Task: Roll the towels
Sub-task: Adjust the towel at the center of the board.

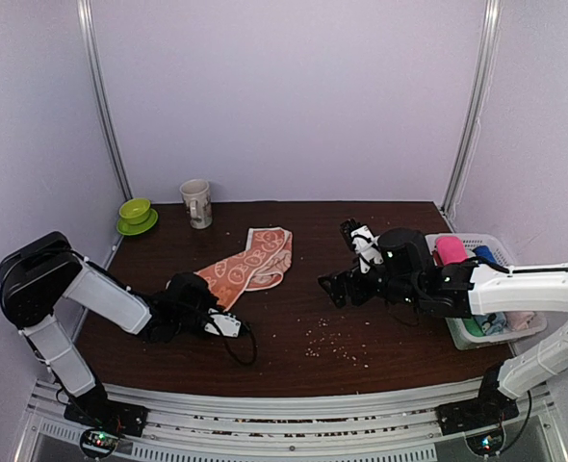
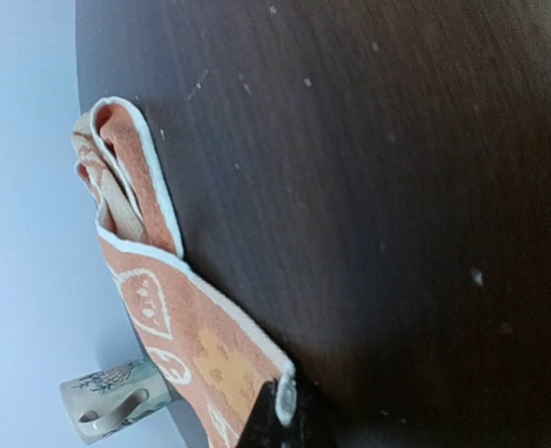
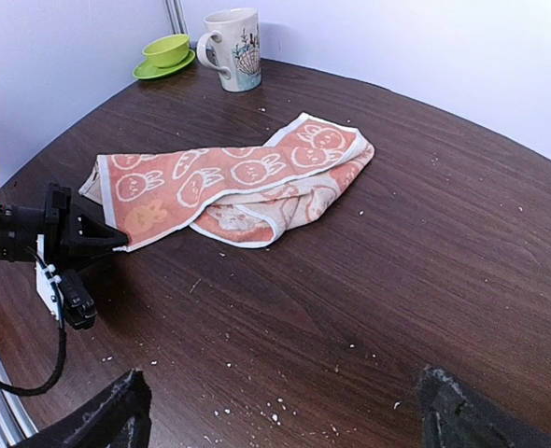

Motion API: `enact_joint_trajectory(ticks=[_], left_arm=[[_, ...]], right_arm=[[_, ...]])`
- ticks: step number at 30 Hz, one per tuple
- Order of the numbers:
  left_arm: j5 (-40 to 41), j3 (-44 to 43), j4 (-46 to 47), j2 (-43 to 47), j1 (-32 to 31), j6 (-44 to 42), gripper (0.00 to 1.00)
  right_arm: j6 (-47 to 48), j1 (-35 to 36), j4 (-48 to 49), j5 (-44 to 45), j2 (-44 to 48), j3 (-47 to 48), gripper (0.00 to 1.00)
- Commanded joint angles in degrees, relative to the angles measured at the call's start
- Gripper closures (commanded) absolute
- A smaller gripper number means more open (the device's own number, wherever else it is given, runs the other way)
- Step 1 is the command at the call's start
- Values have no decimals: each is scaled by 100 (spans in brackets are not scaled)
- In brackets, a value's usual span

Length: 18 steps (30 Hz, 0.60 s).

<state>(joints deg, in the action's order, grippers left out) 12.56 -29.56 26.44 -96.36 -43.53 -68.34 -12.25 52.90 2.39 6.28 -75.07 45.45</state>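
My left end effector (image 2: 280,413) pinches a corner of the orange bunny towel (image 3: 238,177); open desk (image 3: 425,243) lies beyond. My right end effector (image 3: 285,411) hovers spread. The basket (image 1: 496,243) at the right edge holds rolled cloths (image 1: 450,250).

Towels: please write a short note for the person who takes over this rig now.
Left tool: shut on the near corner of the orange towel.
Right tool: open, empty, above the table.
Orange towel: loosely folded on the table, not rolled.
Pink towel: in the basket on the right; rolled or not, I cannot tell.
To do: roll the orange towel; check the pink one.
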Motion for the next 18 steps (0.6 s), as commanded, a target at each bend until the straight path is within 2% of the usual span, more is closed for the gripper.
enact_joint_trajectory(ticks=[1,5,11,14,18], left_arm=[[-334,-123,-658,12,-26,349,100],[-513,-381,-1235,643,16,980,100],[-1622,-1012,-2765,2329,682,2046,100],[-2608,-1282,-3691,3161,1240,2222,100],[-3218,-1525,-4997,3505,1763,2168,100]], right_arm=[[96,27,59,141,-17,26,0],[340,27,6,148,-276,161,0],[675,12,-242,106,-1012,723,0],[759,-7,-336,41,-1414,1096,0],[979,-53,-448,-191,-1992,1698,0]])
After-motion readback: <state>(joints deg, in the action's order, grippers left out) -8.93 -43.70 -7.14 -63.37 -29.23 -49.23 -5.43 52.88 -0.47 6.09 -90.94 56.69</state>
